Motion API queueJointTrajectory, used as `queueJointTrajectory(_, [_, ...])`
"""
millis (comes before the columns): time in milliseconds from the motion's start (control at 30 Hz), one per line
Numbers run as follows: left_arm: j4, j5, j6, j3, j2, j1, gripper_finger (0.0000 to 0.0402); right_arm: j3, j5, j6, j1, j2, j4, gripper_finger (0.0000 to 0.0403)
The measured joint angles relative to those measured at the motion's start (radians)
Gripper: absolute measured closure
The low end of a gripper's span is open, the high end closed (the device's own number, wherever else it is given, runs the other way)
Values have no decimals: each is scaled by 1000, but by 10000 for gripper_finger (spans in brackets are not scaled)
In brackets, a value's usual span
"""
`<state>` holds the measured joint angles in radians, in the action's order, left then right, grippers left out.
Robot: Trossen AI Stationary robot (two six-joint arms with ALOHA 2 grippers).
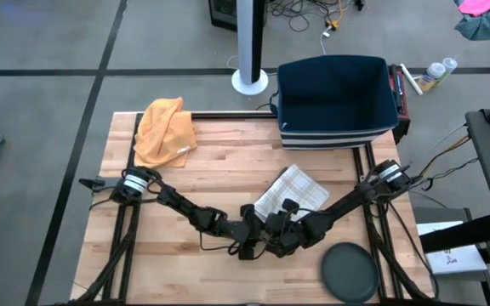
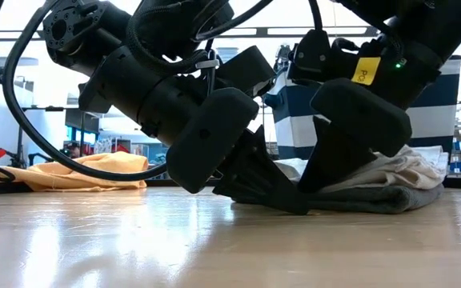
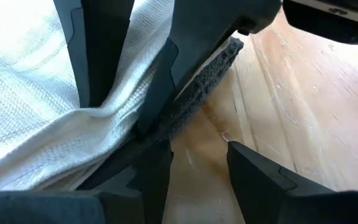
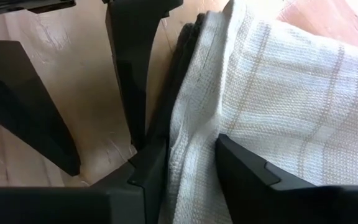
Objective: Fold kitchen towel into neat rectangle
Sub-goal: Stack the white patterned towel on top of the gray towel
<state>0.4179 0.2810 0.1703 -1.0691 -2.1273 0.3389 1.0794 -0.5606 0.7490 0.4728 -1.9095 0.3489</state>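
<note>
We find the high view looking down at a slant on most of the table [image 1: 185, 170]. The low view sits at table-top height, facing level across the wood, close behind both arms. Each wrist view looks forward past its own fingers, very near. All four views share the towel [image 1: 290, 192] at the table's middle.

yellow sticker [image 2: 365, 70] on arm — lettering partly readable, starts with P

White towel [image 1: 292, 191] (tan plaid lines), orange cloth [image 1: 165, 129].
</note>
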Motion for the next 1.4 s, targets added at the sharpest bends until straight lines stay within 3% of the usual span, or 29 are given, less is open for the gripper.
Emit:
queueJointTrajectory(200, [0, 0, 0, 0, 0, 0, 249, 0, -3, 1, 0, -7, 3, 294])
queueJointTrajectory(500, [0, -1, 3, 0, 0, 0, 249, 0, -4, -3, -4, -12, 6, 393])
queueJointTrajectory(1400, [4, -2, 7, 0, 1, 0, 249, 8, -15, -63, -5, 95, 16, 399])
